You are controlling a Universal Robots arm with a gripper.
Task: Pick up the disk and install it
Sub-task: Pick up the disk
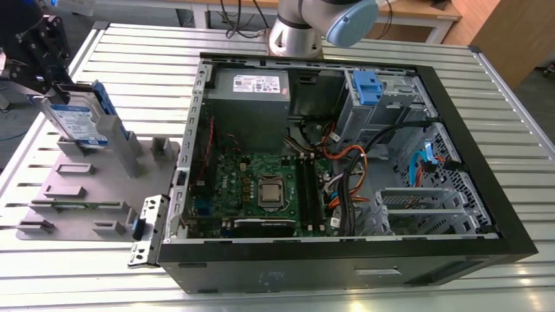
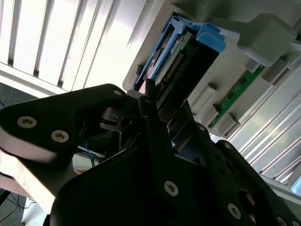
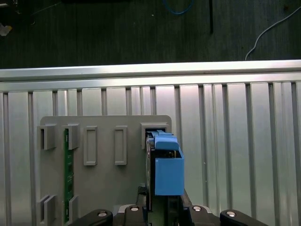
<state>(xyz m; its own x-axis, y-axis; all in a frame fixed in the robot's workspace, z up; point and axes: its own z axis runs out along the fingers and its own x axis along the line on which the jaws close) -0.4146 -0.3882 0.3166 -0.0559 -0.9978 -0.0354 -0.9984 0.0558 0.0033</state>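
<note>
**A:** What is taking up the most room?

**B:** The slatted metal table (image 1: pixel 485 78) is carrying everything. The open computer case (image 1: pixel 347 270) is lying on its side across the middle of the exterior view.

**A:** What is the case holding?

**B:** A grey power-supply box (image 1: pixel 251 91) is sitting at eleven o'clock inside it and a green motherboard (image 1: pixel 260 188) at seven. A silver cage (image 1: pixel 381 110) with a blue latch (image 1: pixel 368 88) is sitting at one, and cables (image 1: pixel 347 156) are trailing between them.

**A:** And the disk?

**B:** The disk (image 1: pixel 77 123) is standing on edge in a slot of the grey fixture plate (image 1: pixel 69 188), at nine o'clock from the case. (A thin green circuit strip (image 3: pixel 68 169) is resting in another holder.)

**A:** How is it going to handle?

**B:** I am judging it stiff and dense for its size. Its smooth metal faces may slip, and its insides will not like knocks. The flat faces near the free end, clear of the blue rails and the connector, are looking like the place to grip.

**A:** And the gripper?

**B:** The gripper (image 1: pixel 59 91) is sitting right at the disk's free end. I cannot tell whether it is clamping the disk.
</note>
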